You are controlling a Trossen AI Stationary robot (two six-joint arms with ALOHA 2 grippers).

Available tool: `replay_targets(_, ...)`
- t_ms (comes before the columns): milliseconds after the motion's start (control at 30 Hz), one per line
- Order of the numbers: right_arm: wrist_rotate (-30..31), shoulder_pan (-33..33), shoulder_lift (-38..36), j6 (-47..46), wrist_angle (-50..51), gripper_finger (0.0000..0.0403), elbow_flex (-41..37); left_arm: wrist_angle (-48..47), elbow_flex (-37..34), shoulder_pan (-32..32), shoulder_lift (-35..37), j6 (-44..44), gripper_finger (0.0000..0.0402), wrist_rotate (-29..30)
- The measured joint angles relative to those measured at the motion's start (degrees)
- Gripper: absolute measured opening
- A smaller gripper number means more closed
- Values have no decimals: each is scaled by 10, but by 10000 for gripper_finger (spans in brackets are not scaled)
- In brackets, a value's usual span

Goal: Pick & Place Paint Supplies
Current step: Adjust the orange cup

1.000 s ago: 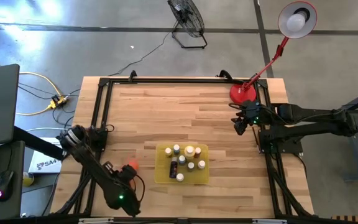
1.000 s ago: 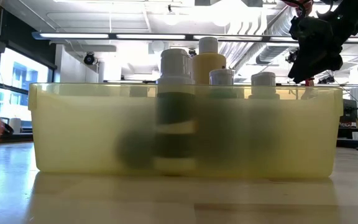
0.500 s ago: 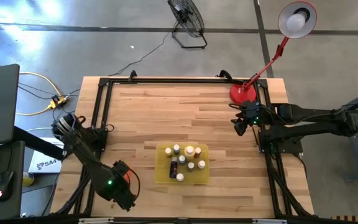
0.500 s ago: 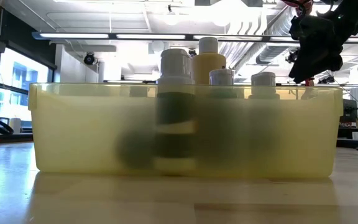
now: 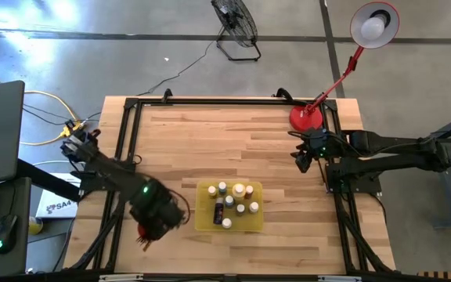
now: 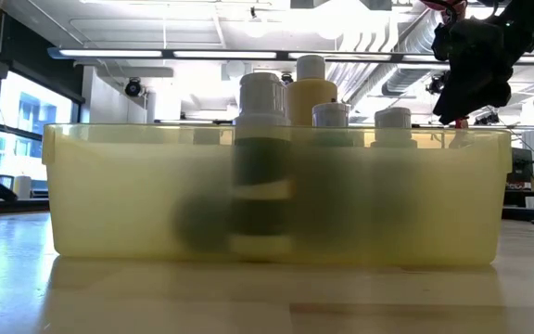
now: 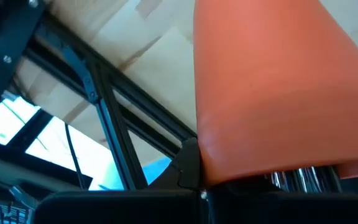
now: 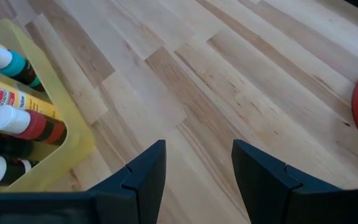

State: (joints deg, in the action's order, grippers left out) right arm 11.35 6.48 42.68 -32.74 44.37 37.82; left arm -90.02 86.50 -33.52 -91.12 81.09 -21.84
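A yellow tray (image 5: 202,219) near the table's front holds several small pale-capped paint bottles (image 5: 236,201). They also show in the low view as paint bottles (image 6: 262,97) behind the tray's wall (image 6: 109,195). My left gripper (image 5: 153,223) hangs left of the tray, shut on a red cup (image 7: 272,93), whose red tip (image 5: 143,236) sticks out under the hand. Metal brush ferrules (image 7: 297,179) show at the cup's end nearest the wrist. My right gripper (image 8: 197,180) stands open above bare wood to the tray's right. My left gripper holds the red cup at the end (image 7: 229,174) where the brush ferrules show. The cup itself hides the fingers, so the kind of hold cannot be told. The cup is lifted clear of the table and tilted, reaching away below the hand.
A red lamp base (image 5: 308,117) stands at the table's far right corner, close behind my right arm. A black frame (image 5: 131,133) runs along the table's edges. Bare wood lies between the tray and the far edge.
My left gripper has risen from the near left corner, tipping as it went. The red cup, which stood on the table beside it, is now lifted clear and tilted under the hand.
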Motion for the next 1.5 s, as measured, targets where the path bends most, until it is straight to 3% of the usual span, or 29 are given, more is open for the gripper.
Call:
replay_targets(300,-15,0,0,15,0,174,0,0,0,134,3,-194,0,-35)
replay_targets(533,-15,0,0,28,0,174,0,2,-5,227,2,-249,0,-29)
replay_targets(700,-15,0,0,30,0,174,0,0,-61,271,2,-272,0,-61)
replay_targets(1033,-13,0,0,45,0,174,0,0,-138,314,1,-305,0,-137)
replay_targets(1500,-13,0,0,46,-27,174,0,36,-183,339,1,-297,0,-124)
